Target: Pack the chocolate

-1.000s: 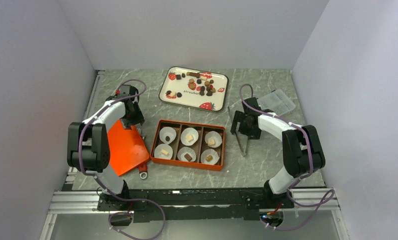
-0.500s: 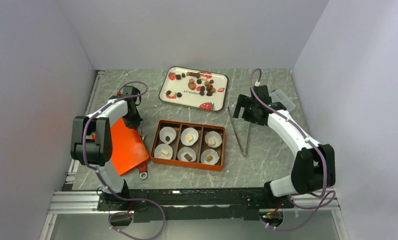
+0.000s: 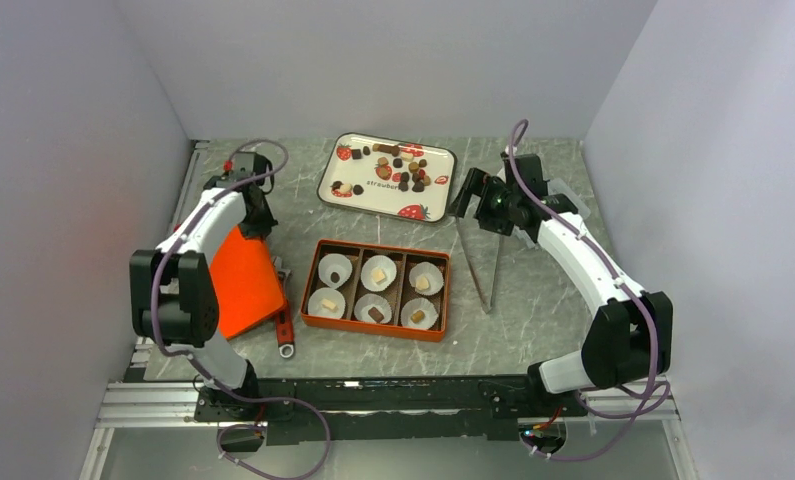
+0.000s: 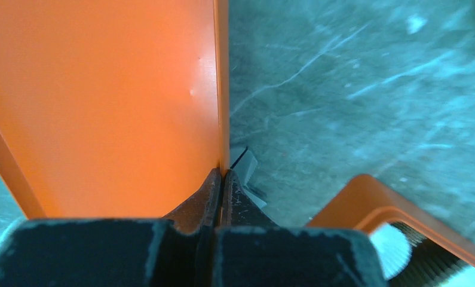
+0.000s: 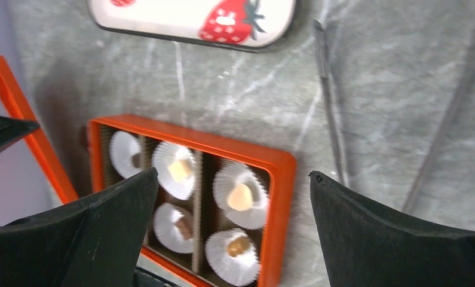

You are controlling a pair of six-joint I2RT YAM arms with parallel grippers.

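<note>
Six chocolates [image 3: 378, 275] in cups [image 3: 422, 279], well apart from spread right fingers [image 5: 103, 233], left fingers [image 4: 193, 206] pinching orange lid [image 4: 103, 101]

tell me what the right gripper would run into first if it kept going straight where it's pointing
Most likely the orange box, near its right-end paper cups: the right gripper, open, frames them in its wrist view. Depth is unclear, so that's a guess.

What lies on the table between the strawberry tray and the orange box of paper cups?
Nothing. The grey table is bare between the strawberry tray and the orange box; the top and right wrist views both show it.
</note>
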